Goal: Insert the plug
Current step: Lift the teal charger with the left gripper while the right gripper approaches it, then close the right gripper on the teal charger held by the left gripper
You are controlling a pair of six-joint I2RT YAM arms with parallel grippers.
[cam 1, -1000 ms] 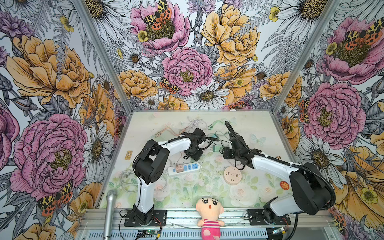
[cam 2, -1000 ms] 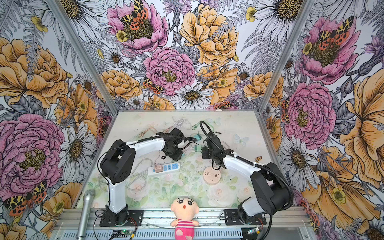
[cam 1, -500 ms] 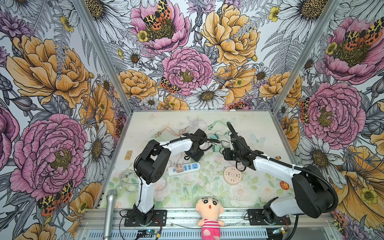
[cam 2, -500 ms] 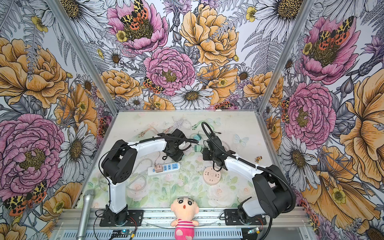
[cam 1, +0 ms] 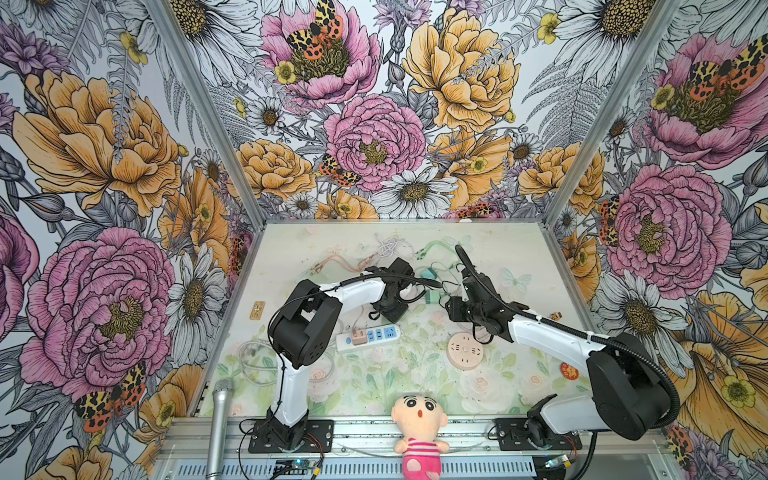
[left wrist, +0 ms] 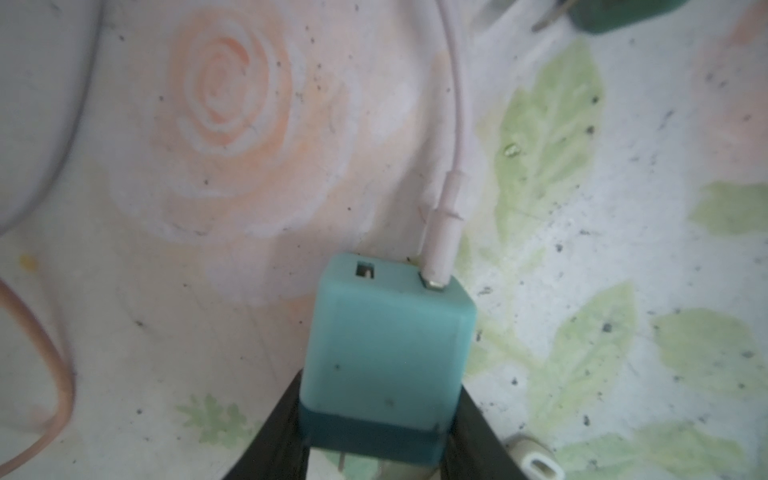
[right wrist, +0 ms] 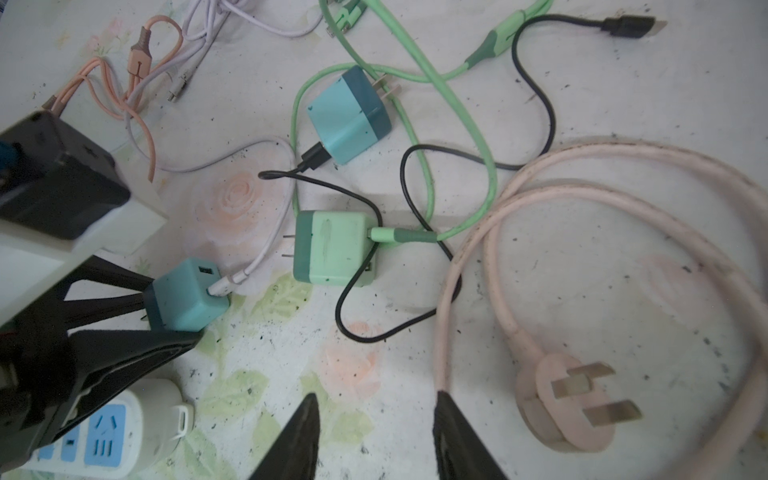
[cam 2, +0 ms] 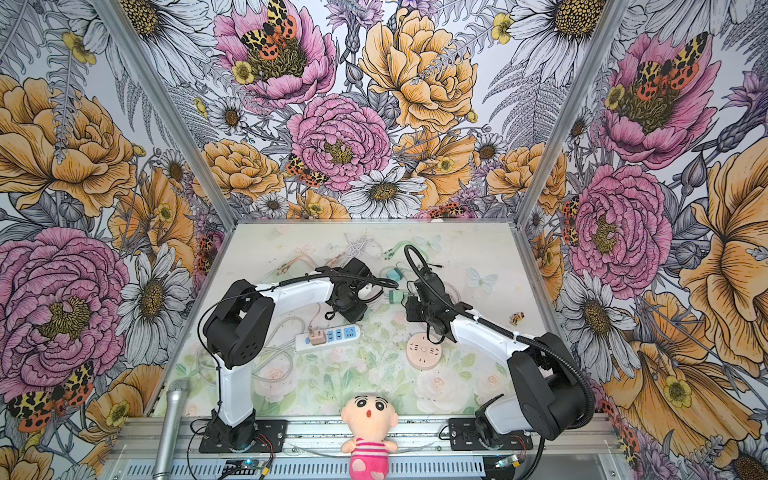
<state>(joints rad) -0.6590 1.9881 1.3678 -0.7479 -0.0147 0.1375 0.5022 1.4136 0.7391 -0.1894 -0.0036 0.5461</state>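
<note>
The charger [left wrist: 388,353] is sitting just beyond the strip [cam 1: 368,336], the left gripper [left wrist: 376,432] clamping its dark pronged end. It is probably handling light, rigid and smooth, so flat opposite sides are offering the best hold; its plugged-in cable [left wrist: 455,104] may be tugging. The right gripper [right wrist: 376,399] is hanging nearby, jaws apart, empty.

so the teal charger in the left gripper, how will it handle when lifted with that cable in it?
The teal charger: small rigid block with flat sides, so the left gripper pinching its dark base should hold it without flex, probably light. The thin pale cable plugged into it looks floppy; it will likely trail and tug. Smooth plastic may twist.
</note>
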